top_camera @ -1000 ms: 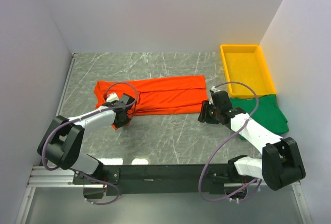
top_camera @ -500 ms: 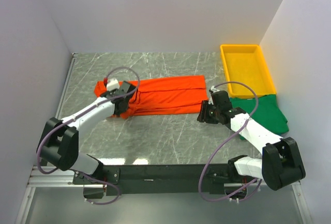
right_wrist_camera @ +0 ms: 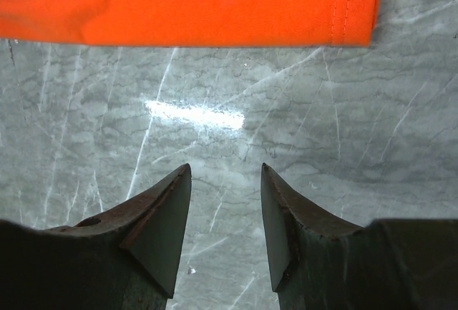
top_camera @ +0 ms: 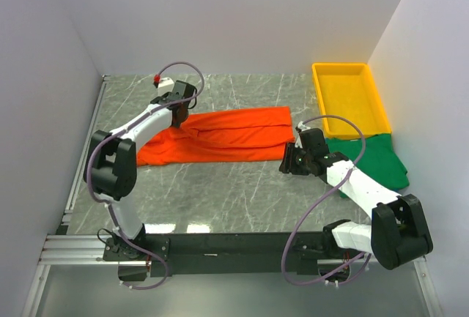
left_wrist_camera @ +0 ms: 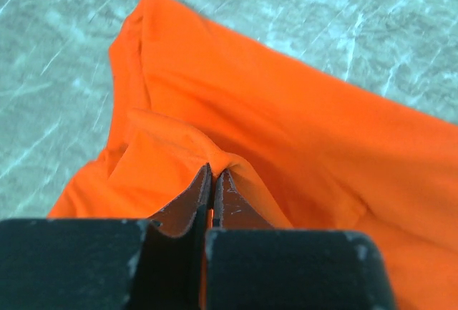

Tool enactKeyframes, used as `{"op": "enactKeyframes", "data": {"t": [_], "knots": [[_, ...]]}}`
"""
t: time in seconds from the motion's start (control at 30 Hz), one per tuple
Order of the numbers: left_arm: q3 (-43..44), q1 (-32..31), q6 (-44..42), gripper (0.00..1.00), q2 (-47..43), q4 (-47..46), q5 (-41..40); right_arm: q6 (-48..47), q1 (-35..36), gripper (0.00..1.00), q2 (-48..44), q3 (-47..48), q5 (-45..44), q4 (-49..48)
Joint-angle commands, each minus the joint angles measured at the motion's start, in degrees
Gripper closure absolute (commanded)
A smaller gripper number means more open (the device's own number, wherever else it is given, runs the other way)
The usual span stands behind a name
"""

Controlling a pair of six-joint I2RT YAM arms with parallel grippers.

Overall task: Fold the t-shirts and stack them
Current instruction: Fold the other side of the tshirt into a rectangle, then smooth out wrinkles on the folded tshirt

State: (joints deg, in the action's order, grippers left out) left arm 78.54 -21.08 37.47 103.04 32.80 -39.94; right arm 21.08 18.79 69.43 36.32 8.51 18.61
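Observation:
The orange-red t-shirt (top_camera: 234, 135) lies stretched across the middle of the table, its left end bunched. My left gripper (top_camera: 179, 116) is at the shirt's far left part. In the left wrist view my left gripper (left_wrist_camera: 213, 172) is shut on a raised fold of the orange-red t-shirt (left_wrist_camera: 300, 131). My right gripper (top_camera: 287, 162) hovers by the shirt's near right corner. In the right wrist view it (right_wrist_camera: 225, 168) is open over bare table, just short of the shirt's hem (right_wrist_camera: 193, 6). The dark green t-shirt (top_camera: 381, 162) lies at the right, partly under my right arm.
A yellow plastic tray (top_camera: 322, 96) stands at the back right, just beyond the green shirt. White walls close in the table on the left, back and right. The grey marble table (top_camera: 242, 192) shows between the shirt and the arm bases.
My left gripper has shut on the orange shirt's left end and moved to the far side, pulling a fold of cloth with it. The right arm has stayed where it was.

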Motion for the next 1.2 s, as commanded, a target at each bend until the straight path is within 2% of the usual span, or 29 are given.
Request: {"op": "enactKeyframes", "data": {"t": [0.0, 0.1, 0.2, 0.23, 0.3, 0.33, 0.37, 0.47, 0.6, 0.77, 0.87, 1.0, 1.17], "knots": [[3.9, 0.5, -4.9, 0.99, 1.3, -4.4, -1.5, -1.0, 0.4, 0.49, -1.1, 2.2, -0.2, -0.6], [5.2, 1.0, -5.8, 0.91, 3.3, -5.4, -0.7, -1.0, 0.5, 0.49, -0.3, 2.2, -0.6, -1.0], [6.0, 1.2, -4.2, 0.75, 4.4, -4.2, 0.3, -0.2, 0.4, 0.49, -0.1, 2.2, -2.0, -1.7], [5.6, 1.3, -3.6, 0.61, 4.1, -3.8, 0.6, 0.8, 0.3, 0.49, 0.0, 2.3, -3.6, -1.7], [4.5, 1.7, -1.9, 0.45, 1.7, -3.4, 1.1, 1.8, 0.1, 0.47, 0.2, 2.8, -5.7, -1.8], [3.3, 2.1, -1.1, 0.33, 0.6, -2.7, 1.8, 3.1, -0.4, 0.46, 0.3, 2.8, -6.9, -1.8], [2.6, 2.5, 0.9, 0.29, -2.0, -1.9, 2.4, 3.8, -0.9, 0.43, 0.2, 2.8, -7.0, -2.3], [-1.5, 5.1, 5.4, 0.2, -8.4, 0.8, 5.8, 7.1, -3.8, 0.42, 1.0, 3.0, -5.4, -3.8], [-11.5, 11.1, 10.3, 0.18, -18.3, 1.6, 13.5, 11.8, -8.3, 0.41, 2.0, 1.7, -2.5, -8.3], [-29.1, 19.7, 13.5, 0.22, -32.9, -2.0, 23.4, 17.8, -12.3, 0.41, 4.3, 0.1, -0.1, -14.8], [-35.5, 25.0, 14.6, 0.22, -37.1, -3.3, 27.3, 20.9, -13.9, 0.41, 6.4, -0.6, 2.2, -17.8], [-40.4, 30.0, 16.7, 0.22, -38.8, -4.7, 32.5, 24.3, -15.7, 0.41, 8.0, -2.3, 3.7, -21.2], [-42.9, 31.2, 20.0, 0.22, -37.7, -8.7, 34.8, 26.3, -16.8, 0.41, 11.0, -3.3, 5.7, -24.4]]}}
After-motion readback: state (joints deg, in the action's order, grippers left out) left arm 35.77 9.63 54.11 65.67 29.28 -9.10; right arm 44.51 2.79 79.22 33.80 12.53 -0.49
